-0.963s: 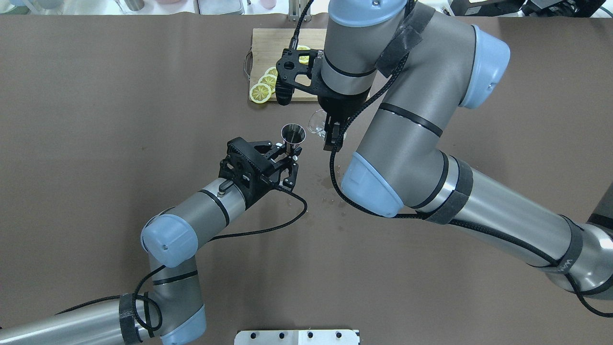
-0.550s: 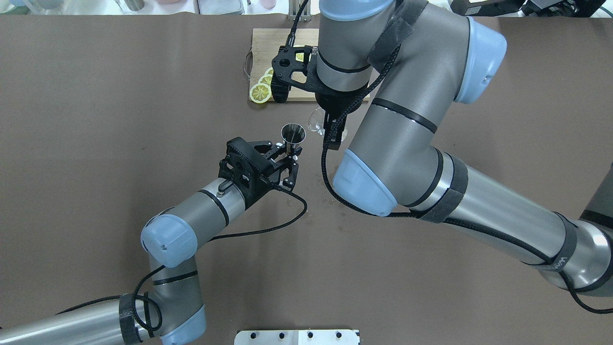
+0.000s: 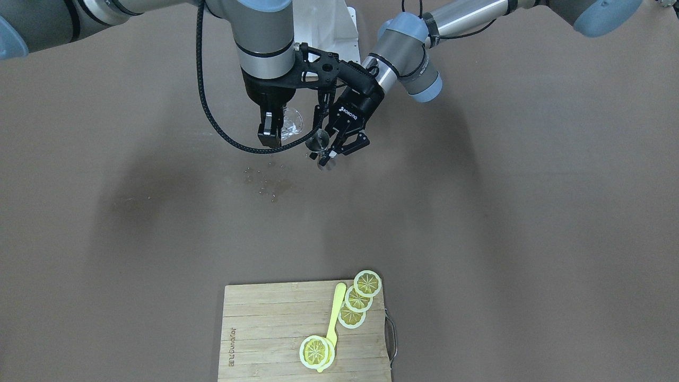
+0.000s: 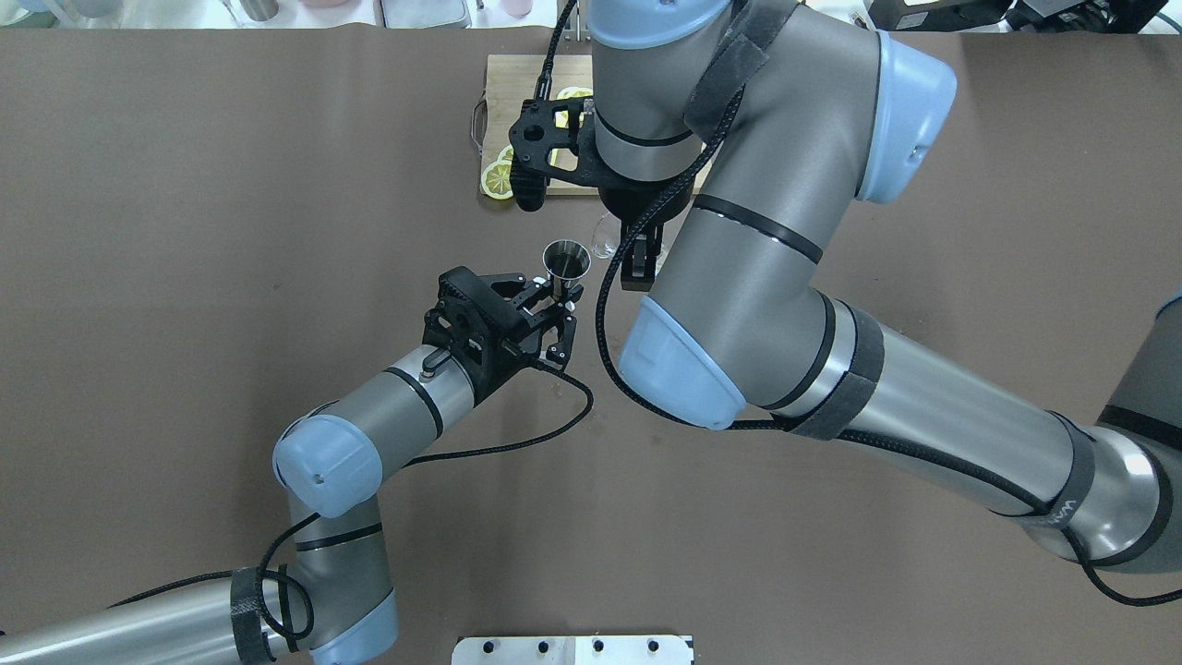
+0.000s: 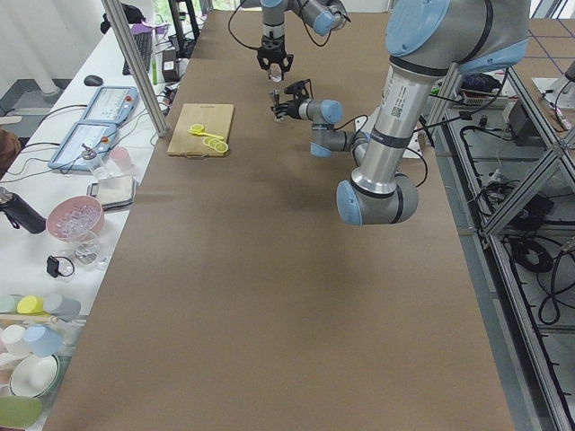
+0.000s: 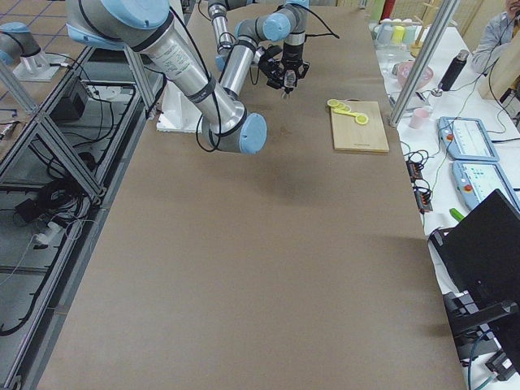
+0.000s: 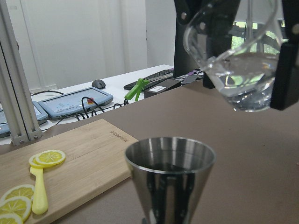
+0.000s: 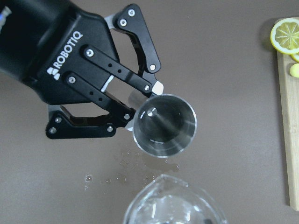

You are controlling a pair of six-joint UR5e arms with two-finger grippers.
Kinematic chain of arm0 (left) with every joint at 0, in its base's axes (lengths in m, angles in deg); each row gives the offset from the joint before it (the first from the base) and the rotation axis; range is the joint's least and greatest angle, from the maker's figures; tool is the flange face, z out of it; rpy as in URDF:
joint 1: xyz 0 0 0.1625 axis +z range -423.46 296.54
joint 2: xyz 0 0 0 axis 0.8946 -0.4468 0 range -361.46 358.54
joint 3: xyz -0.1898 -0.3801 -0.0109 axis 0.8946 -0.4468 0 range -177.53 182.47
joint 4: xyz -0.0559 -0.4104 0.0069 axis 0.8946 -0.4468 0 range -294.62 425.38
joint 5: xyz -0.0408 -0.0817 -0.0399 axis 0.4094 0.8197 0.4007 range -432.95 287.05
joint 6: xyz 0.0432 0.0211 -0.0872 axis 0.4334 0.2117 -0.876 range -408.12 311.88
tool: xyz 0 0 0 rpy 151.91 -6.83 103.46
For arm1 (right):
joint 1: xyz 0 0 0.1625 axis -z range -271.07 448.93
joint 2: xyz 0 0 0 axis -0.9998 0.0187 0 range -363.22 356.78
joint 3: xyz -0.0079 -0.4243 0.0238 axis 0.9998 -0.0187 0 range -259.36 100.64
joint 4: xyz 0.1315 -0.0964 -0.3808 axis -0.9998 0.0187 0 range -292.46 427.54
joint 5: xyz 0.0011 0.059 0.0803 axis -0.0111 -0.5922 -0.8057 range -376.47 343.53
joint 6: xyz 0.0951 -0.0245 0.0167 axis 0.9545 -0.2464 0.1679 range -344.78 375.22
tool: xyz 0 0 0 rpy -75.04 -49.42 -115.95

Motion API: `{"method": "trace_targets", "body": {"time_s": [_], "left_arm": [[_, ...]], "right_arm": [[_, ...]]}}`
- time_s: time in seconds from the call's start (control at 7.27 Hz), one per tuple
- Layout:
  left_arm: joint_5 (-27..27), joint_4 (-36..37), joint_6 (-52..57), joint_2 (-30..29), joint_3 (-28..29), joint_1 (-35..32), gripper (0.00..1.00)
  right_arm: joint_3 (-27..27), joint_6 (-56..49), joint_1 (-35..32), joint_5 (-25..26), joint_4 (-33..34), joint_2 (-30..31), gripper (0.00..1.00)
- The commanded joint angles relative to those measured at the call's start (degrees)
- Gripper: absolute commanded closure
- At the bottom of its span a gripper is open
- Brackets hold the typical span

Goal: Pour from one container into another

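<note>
A steel hourglass jigger [image 4: 565, 259] stands upright above the table with my left gripper [image 4: 560, 297] shut on its waist. Just to its right hangs the small clear glass cup [image 4: 605, 242], pinched by my right gripper [image 4: 637, 260], which points down. In the front-facing view the cup [image 3: 292, 125] sits beside the jigger [image 3: 318, 142], slightly higher. The left wrist view shows the cup [image 7: 238, 70] tilted, its lip toward the jigger [image 7: 170, 172], with clear liquid inside. From the right wrist, the jigger's open mouth [image 8: 164, 123] lies just beyond the cup's rim [image 8: 173, 205].
A wooden cutting board [image 3: 265, 329] with lemon slices [image 3: 358, 300] and a yellow spoon [image 3: 334, 313] lies at the far side. Small drops of liquid [image 3: 265, 183] spot the brown table under the grippers. Cups and tablets stand on a side bench [image 5: 81, 206].
My right arm has kept the glass cup almost in place, close to the jigger. The left arm and jigger have stayed still.
</note>
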Motion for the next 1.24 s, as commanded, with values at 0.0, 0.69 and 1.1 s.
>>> {"method": "trace_targets", "body": {"time_s": [0.0, 0.69, 1.1], "left_arm": [[0.0, 0.1, 0.0, 0.0, 0.1, 0.0, 1.0], [0.0, 0.0, 0.0, 0.0, 0.0, 0.0, 1.0], [0.0, 0.1, 0.0, 0.0, 0.0, 0.1, 1.0]], "right_arm": [[-1.5, -1.6, 0.5, 0.9, 1.5, -1.3, 1.0], [-5.1, -5.6, 0.7, 2.7, 5.4, -4.7, 1.0], [-8.3, -6.2, 0.7, 2.8, 7.1, -7.2, 1.0]]}}
